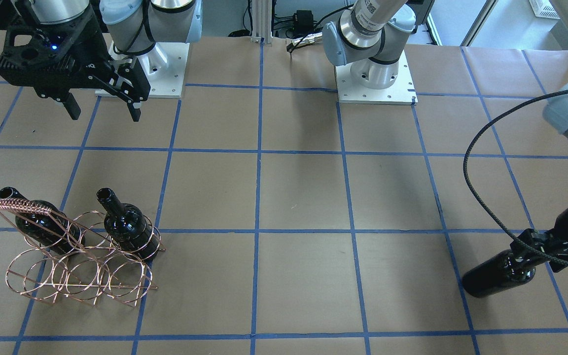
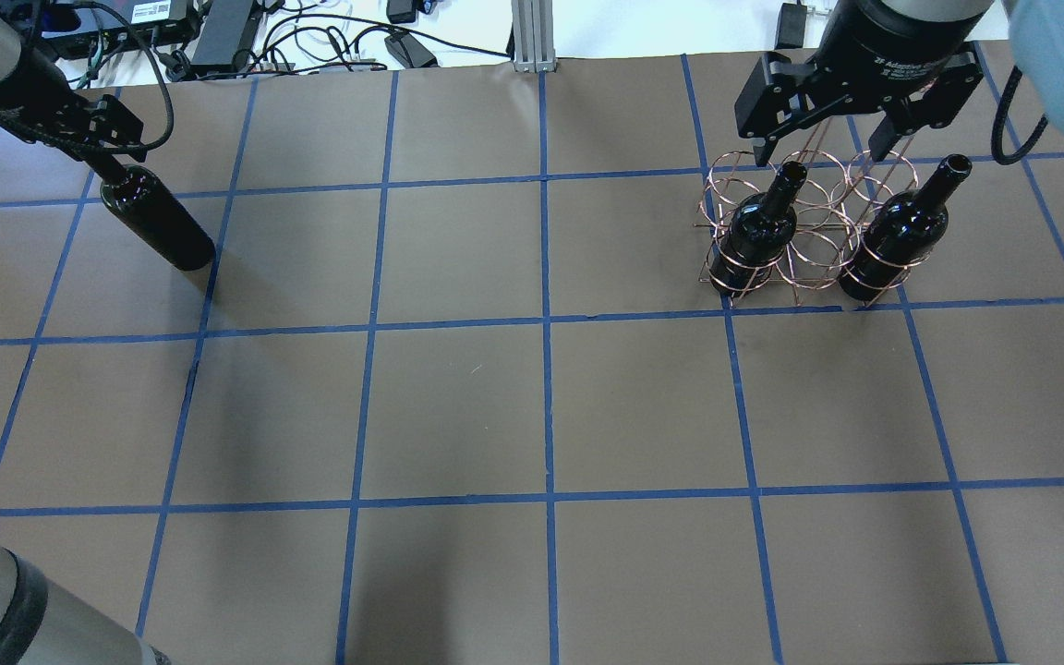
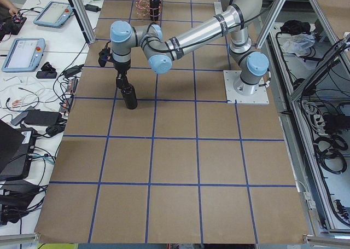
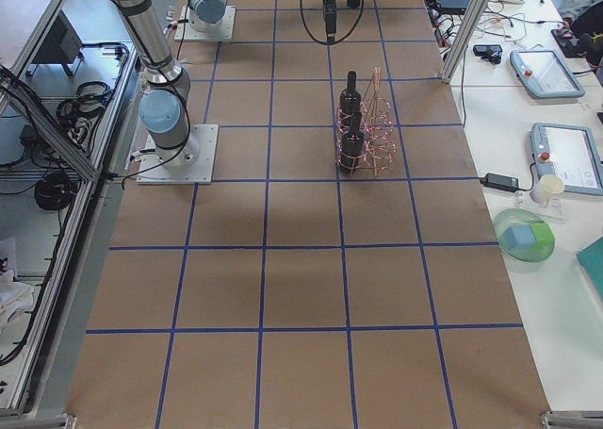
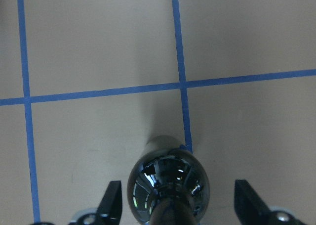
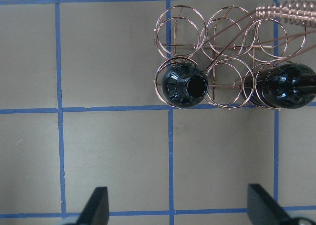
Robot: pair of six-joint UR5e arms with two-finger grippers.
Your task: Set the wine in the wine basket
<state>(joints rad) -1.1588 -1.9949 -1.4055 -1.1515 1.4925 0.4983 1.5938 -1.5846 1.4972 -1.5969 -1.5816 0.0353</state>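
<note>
The wine basket [image 1: 79, 261] stands on the table [image 2: 458, 406] in the robot's right half, towards the side far from the robot. In its row of hoops nearer the robot, the first bottle [image 2: 754, 235] stands upright in the hoop at the robot's left end and the second bottle [image 2: 892, 240] in the hoop at the right end, with one hoop between them. The right end effector [image 1: 105, 116] hangs in the air near the basket, touching nothing. Well apart, at the table's far left, the wine [image 2: 158, 226] stands upright, its neck between the spread fingers of the left end effector [image 2: 105, 164].
</note>
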